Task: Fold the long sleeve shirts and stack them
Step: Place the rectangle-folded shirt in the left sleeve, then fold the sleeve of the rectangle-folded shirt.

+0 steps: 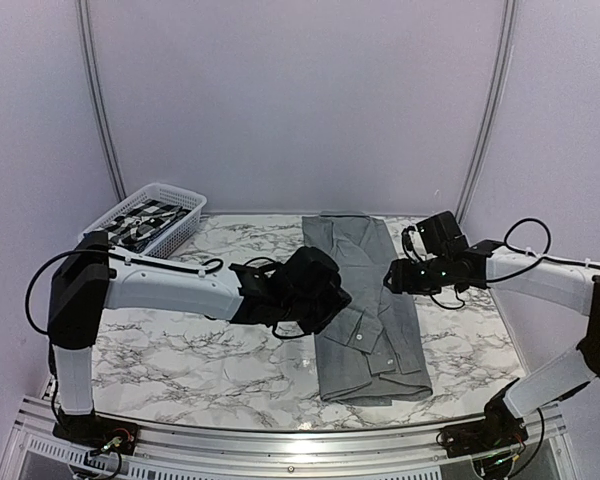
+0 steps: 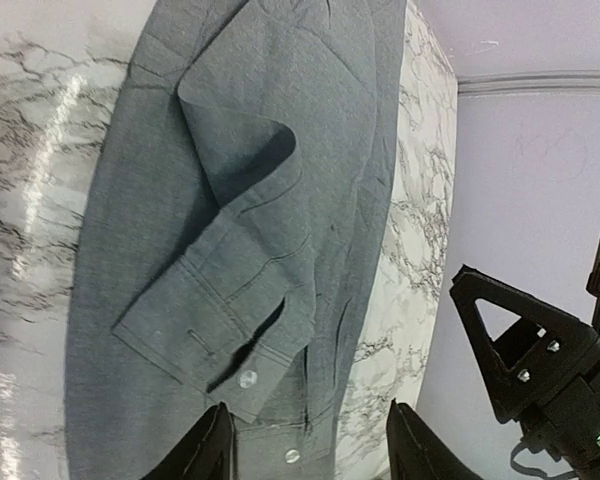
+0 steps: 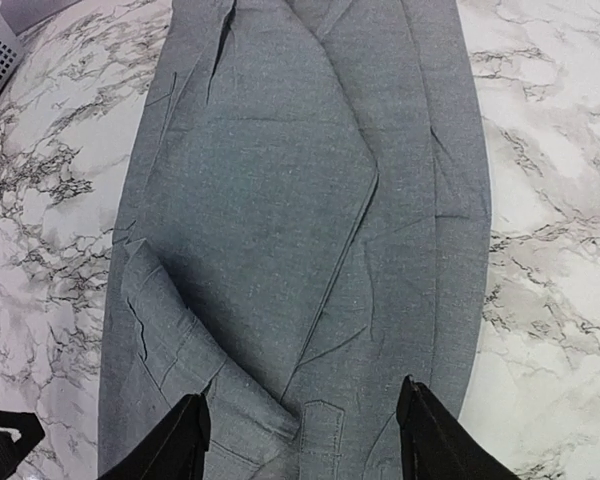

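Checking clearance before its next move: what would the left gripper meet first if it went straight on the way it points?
Probably the grey shirt, at its folded sleeve's buttoned cuff, ahead of the left gripper; depth is unclear.

The grey shirt (image 2: 230, 120) lies folded on the marble surface (image 2: 420, 200), its buttoned cuff (image 2: 220, 340) just beyond the left hand (image 2: 315, 445), whose fingers stand parted and empty.
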